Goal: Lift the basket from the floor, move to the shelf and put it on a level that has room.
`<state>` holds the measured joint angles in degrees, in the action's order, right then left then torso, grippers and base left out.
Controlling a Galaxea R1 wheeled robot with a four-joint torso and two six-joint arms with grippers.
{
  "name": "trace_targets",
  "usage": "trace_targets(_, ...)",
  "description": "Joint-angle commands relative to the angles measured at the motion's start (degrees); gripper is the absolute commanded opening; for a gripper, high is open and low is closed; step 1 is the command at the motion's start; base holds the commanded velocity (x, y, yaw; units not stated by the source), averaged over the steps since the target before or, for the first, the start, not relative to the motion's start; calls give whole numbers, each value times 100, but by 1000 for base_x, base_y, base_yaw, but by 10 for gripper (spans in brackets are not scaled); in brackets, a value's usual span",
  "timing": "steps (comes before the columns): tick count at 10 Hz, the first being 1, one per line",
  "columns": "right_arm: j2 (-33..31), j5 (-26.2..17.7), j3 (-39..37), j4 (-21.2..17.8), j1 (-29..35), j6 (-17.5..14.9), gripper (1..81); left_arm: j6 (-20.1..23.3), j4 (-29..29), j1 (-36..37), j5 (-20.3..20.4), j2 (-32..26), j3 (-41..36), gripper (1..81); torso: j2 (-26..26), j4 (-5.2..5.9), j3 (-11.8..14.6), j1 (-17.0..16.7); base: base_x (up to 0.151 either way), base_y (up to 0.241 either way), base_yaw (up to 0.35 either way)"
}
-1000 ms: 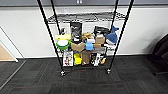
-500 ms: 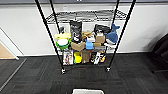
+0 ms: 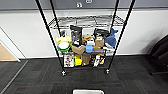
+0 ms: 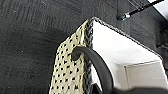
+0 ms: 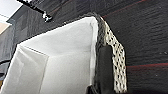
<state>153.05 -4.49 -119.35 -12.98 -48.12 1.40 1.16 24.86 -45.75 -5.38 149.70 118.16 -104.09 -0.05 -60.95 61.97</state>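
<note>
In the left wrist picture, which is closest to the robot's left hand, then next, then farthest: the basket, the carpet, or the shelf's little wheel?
1. The basket, right at the left gripper, its side wall against it.
2. The carpet floor, below and beside the basket.
3. The shelf caster, beyond the basket's far corner.

The shelf (image 3: pixel 85 40) stands on small casters on the dark grey carpet floor (image 3: pixel 130 77), against the far white wall. Its upper wire level (image 3: pixel 86 21) is bare mesh — the tiers below are crowded with bags, boxes and a green-rimmed bowl (image 3: pixel 63 46). At the far left, tan wooden flooring (image 3: pixel 6 53) begins.
</note>
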Motion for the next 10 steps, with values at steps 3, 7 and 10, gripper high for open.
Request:
trace_targets(3, -185, -219, 255, -195, 588, 62, 10, -72, 116, 633, -262, -133, -144, 10, 947, 0, 606, -612, 0, 0, 0)
trace_targets(7, -194, -211, 246, -187, 544, 62, 10, -64, 125, 624, -359, -150, -188, 10, 1729, 0, 1081, -1123, 0, 0, 0)
trace_targets(10, -299, -202, 396, -205, 588, 71, 10, -72, 133, 616, -333, -370, -539, 10, 2315, 0, 1438, -1505, 0, 0, 0)
